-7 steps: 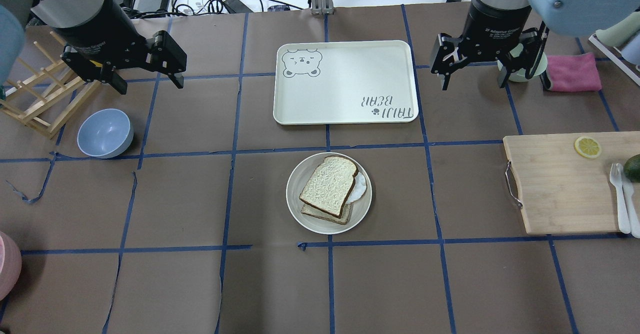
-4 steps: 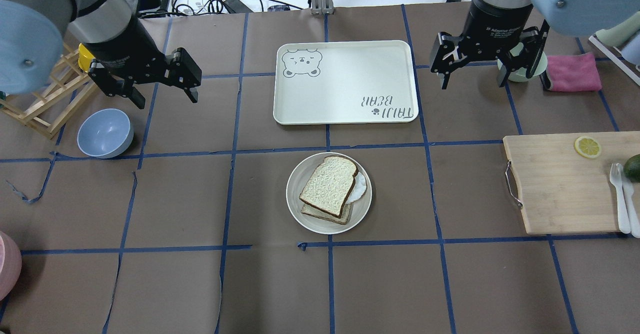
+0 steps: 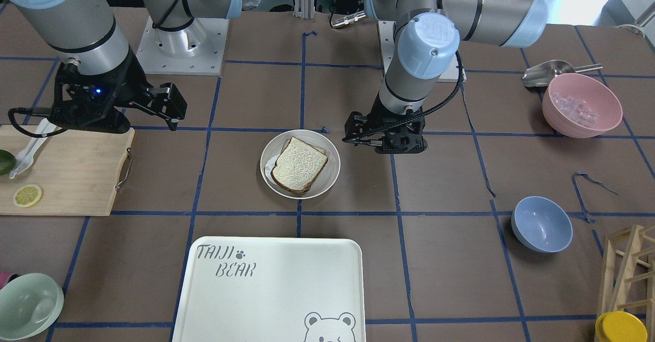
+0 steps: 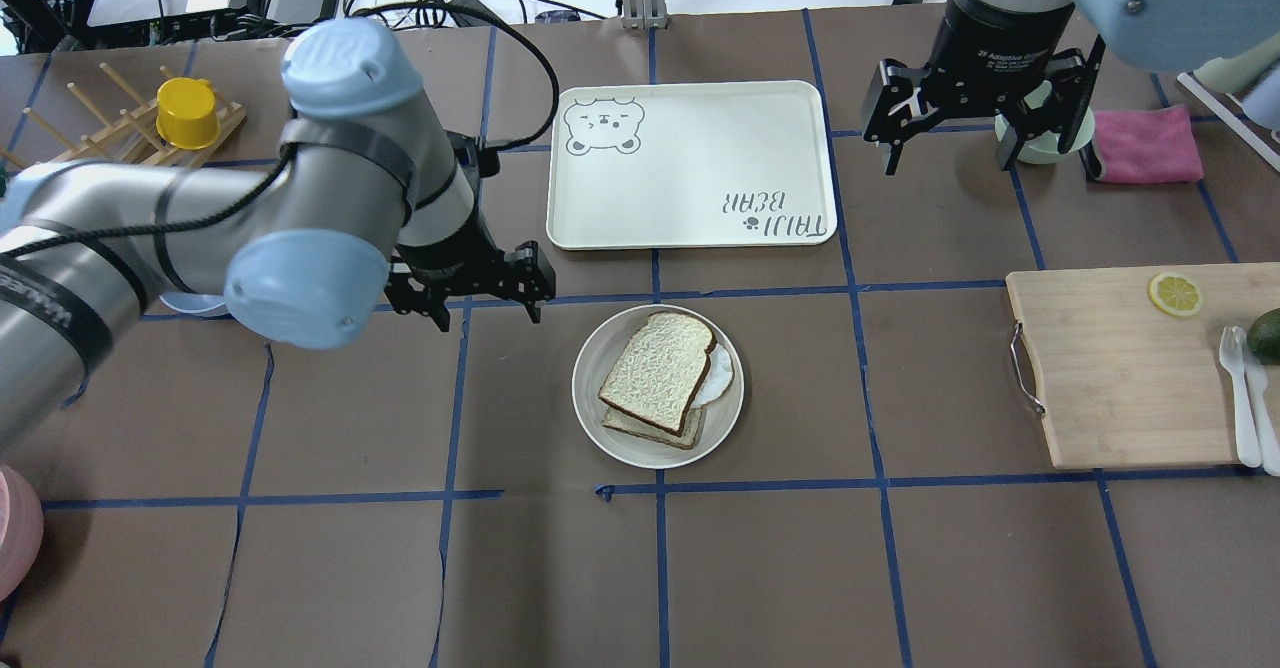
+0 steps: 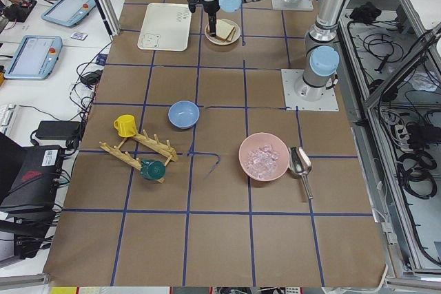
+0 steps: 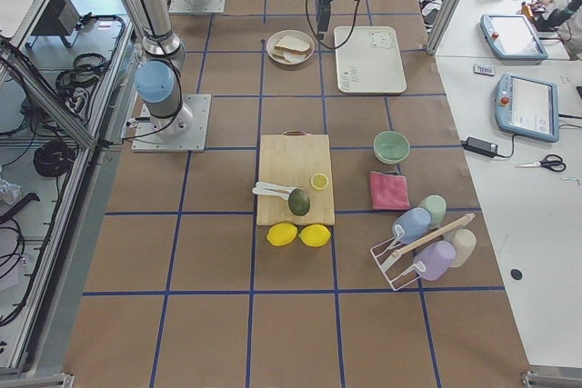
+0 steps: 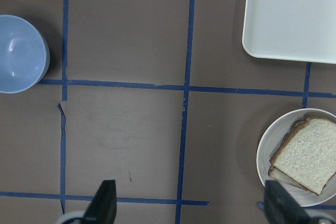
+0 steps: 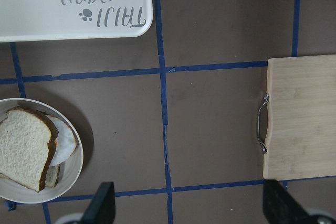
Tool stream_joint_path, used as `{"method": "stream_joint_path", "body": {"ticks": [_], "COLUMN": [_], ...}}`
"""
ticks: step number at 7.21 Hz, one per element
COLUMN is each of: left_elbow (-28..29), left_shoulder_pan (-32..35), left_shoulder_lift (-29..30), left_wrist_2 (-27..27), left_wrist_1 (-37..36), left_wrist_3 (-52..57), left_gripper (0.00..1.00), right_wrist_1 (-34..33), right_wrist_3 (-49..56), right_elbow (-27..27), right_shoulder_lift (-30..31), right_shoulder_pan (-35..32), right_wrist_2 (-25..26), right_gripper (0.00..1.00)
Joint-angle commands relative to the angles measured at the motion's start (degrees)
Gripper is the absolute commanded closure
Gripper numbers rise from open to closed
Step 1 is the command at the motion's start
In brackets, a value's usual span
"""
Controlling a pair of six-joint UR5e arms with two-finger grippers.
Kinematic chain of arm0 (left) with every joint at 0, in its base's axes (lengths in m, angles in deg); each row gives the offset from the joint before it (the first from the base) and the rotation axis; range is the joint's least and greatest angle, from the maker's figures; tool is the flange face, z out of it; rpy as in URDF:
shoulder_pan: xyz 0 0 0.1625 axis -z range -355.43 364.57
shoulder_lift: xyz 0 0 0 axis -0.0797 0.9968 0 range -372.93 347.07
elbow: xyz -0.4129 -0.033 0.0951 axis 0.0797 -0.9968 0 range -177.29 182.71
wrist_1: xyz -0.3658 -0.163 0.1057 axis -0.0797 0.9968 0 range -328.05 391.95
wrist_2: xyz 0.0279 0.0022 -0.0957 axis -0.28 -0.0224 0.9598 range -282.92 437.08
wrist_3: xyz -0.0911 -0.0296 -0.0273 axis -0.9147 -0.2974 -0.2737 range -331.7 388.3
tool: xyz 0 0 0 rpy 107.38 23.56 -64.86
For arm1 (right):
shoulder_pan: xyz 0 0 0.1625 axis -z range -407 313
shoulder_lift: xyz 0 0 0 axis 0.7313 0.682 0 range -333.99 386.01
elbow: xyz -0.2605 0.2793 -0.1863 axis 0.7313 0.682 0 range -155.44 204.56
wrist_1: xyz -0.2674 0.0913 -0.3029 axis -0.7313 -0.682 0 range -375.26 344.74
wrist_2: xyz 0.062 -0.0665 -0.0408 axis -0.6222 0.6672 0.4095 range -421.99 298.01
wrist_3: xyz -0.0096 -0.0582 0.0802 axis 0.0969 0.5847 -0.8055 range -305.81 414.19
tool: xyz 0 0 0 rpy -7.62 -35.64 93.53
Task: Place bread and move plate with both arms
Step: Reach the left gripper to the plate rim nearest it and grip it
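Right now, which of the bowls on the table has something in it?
The pink bowl, beside the metal scoop. It holds clear ice-like cubes, while the blue bowl and the pale green bowl look empty.

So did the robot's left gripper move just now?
Yes. In the overhead view the left gripper has swung away from the wooden rack toward the table's middle, and now hangs open beside the plate.

The brown-papered table (image 4: pixel 340 568), gridded with blue tape (image 4: pixel 660 568), carried a round plate (image 4: pixel 588 373) at its middle, a white tray (image 4: pixel 690 163) farther back, a wooden cutting board (image 4: pixel 1110 368) to the right, a blue bowl (image 3: pixel 541 223) and wooden rack (image 3: pixel 611 260) to the left, and a pink cloth (image 4: pixel 1145 143) at the far right.
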Motion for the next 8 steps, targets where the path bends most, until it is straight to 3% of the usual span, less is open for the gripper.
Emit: {"method": "stream_joint_path", "body": {"ticks": [1, 7, 8], "left_elbow": [-9.2, -9.6, -9.6], "left_shoulder_pan": [3.3, 3.3, 3.3], "left_shoulder_lift": [0.9, 7.0, 8.4], "left_wrist_2": [1.3, 5.5, 5.6], "left_wrist_1": [-10.1, -15.2, -16.9], "left_wrist_3": [-12.6, -17.3, -17.3], "left_gripper": [0.01, 0.14, 0.23], "right_wrist_1": [0.7, 1.5, 1.5], "right_wrist_3": [-0.3, -0.3, -0.3], "right_elbow": [0.2, 0.0, 0.0], "right_shoulder_lift": [0.5, 1.5, 1.5], "right_shoulder_pan": [-0.1, -0.2, -0.2], "right_wrist_2": [-0.4, -1.0, -1.0], "right_gripper": [0.0, 0.0, 0.0]}}
